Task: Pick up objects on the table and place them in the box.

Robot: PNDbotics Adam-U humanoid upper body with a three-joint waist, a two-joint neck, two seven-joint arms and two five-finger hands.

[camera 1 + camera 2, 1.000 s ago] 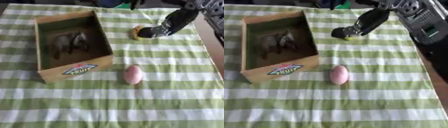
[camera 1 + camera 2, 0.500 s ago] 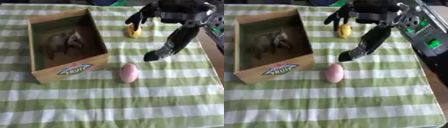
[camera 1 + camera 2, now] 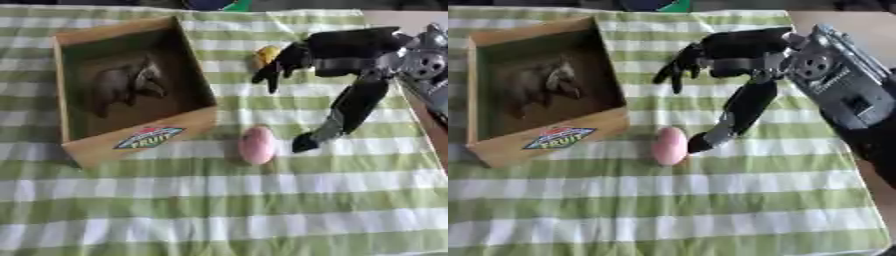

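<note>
A green-and-white striped cloth (image 3: 219,210) covers the counter (image 3: 824,22), whose bare surface shows only at the far right corner. Toward the far left corner stands an open cardboard box (image 3: 140,137), set slightly askew, with a "FRUIT" label (image 3: 559,137) on its near wall; inside it lies a dark brownish object (image 3: 122,87) whose kind cannot be made out. Just off the box's near right corner, on the cloth, lies a pink egg-shaped object (image 3: 669,145), lengthwise toward the near edge and apart from the box wall. The robot's right hand (image 3: 737,47) comes in from the right edge and hangs spread over the middle of the counter: its fingers (image 3: 677,67) are uncurled and point toward the box, closed on nothing, while the thumb (image 3: 346,117) reaches down toward the near edge, its tip just beside the pink object's right side; whether it touches cannot be told. Behind the fingers, toward the far edge, a small yellow object (image 3: 265,55) rests on the cloth, partly hidden by the hand in the left eye view and fully hidden in the right eye view. The left hand shows in neither view.
</note>
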